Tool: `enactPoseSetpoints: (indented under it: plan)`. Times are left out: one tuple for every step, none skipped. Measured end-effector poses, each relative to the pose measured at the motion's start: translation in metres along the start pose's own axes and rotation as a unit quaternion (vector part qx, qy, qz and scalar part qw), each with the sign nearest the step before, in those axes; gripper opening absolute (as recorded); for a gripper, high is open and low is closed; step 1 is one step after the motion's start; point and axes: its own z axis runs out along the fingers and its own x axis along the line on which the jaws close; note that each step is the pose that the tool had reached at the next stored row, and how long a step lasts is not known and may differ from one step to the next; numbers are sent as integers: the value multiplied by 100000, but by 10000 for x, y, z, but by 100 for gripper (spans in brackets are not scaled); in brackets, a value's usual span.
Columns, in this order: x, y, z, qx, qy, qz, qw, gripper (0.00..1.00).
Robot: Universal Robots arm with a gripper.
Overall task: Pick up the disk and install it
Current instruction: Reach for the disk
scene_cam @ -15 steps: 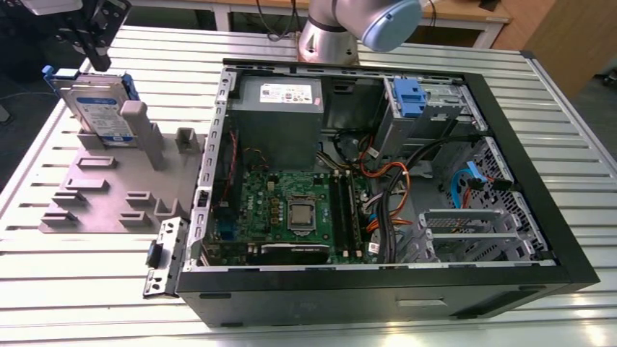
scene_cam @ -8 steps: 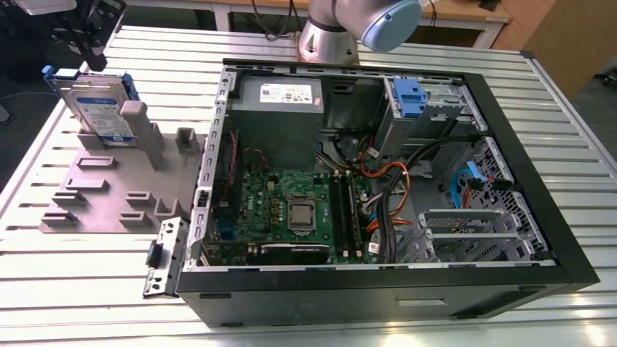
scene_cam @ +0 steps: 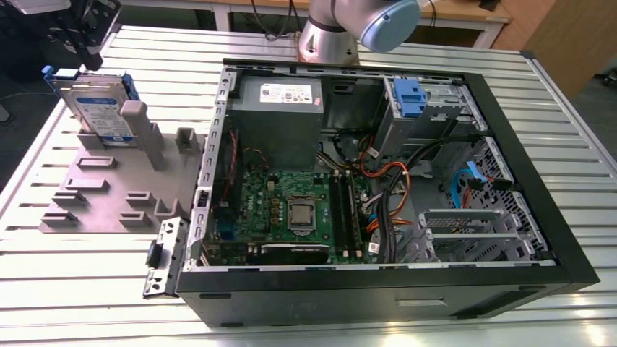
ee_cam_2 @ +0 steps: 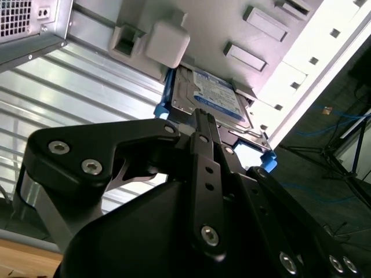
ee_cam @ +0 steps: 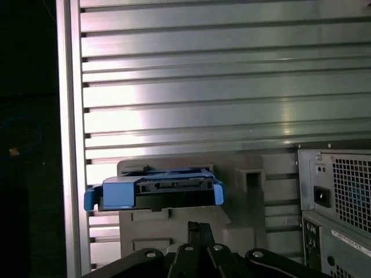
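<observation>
The disk [scene_cam: 101, 108] stands on edge in a slot at the far end of a grey holder plate [scene_cam: 106, 195], on the exterior view's left. It is silver, with a blue-and-white label and a blue plastic frame. The second wrist view shows the disk's [ee_cam_2: 214, 98] labelled face just beyond the fingertips. The first wrist view shows the disk's [ee_cam: 153, 188] connector edge. My gripper [ee_cam_2: 200, 114] is shut, fingertips together with nothing between them. It hangs a short way from the disk without touching it, and in the first wrist view the gripper [ee_cam: 197, 227] sits close below that edge.
An open black computer case [scene_cam: 540, 217] lies on the slatted metal table [scene_cam: 318, 43], with motherboard, cables and a grey power supply [scene_cam: 279, 94] inside. A drive bay with a blue clip [scene_cam: 410, 97] sits at its far corner. Several raised blocks stand on the holder plate.
</observation>
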Motion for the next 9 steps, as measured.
enactPoseSetpoints:
  plan:
    - [13,6,5,-5,-6,-49,100000,11]
    - [24,11,10,-7,-5,-134,100000,11]
    - [37,14,13,4,13,-213,100000,11]
    - [57,15,20,5,20,-258,100000,11]
    - [77,15,27,1,20,-292,100000,11]
    - [100,16,34,1,24,-334,99999,11]
    - [123,16,41,-2,24,-369,99999,11]
    - [147,18,47,0,26,-406,99999,11]
    - [173,25,55,1,28,-416,99999,11]
